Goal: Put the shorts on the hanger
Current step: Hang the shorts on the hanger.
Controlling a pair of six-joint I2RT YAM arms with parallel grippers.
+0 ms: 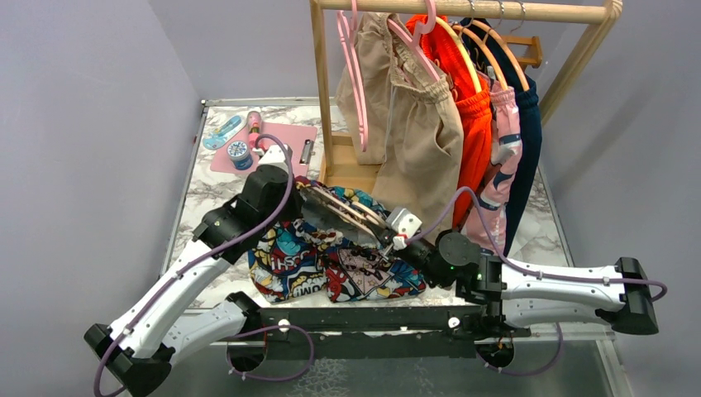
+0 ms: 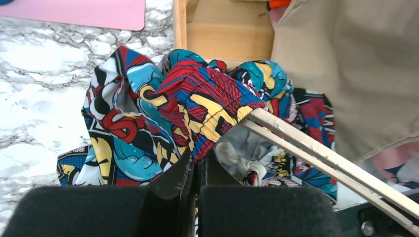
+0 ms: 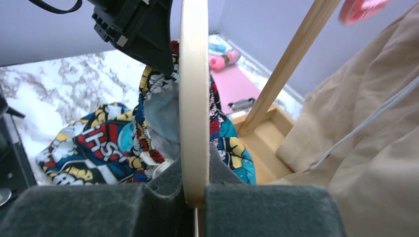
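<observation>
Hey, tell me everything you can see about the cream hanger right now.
The hanger is slim and cream-coloured, with thin flat bars, possibly painted wood. The right gripper is shut on one bar, holding it tilted. Its far end is tucked into the bunched waistband of the comic-print shorts, whose fabric drapes over it. I cannot make out its hook.

One shorts (image 1: pixel 331 266), one hanger (image 1: pixel 347 211), perhaps five hung garments (image 1: pixel 423 124).
</observation>
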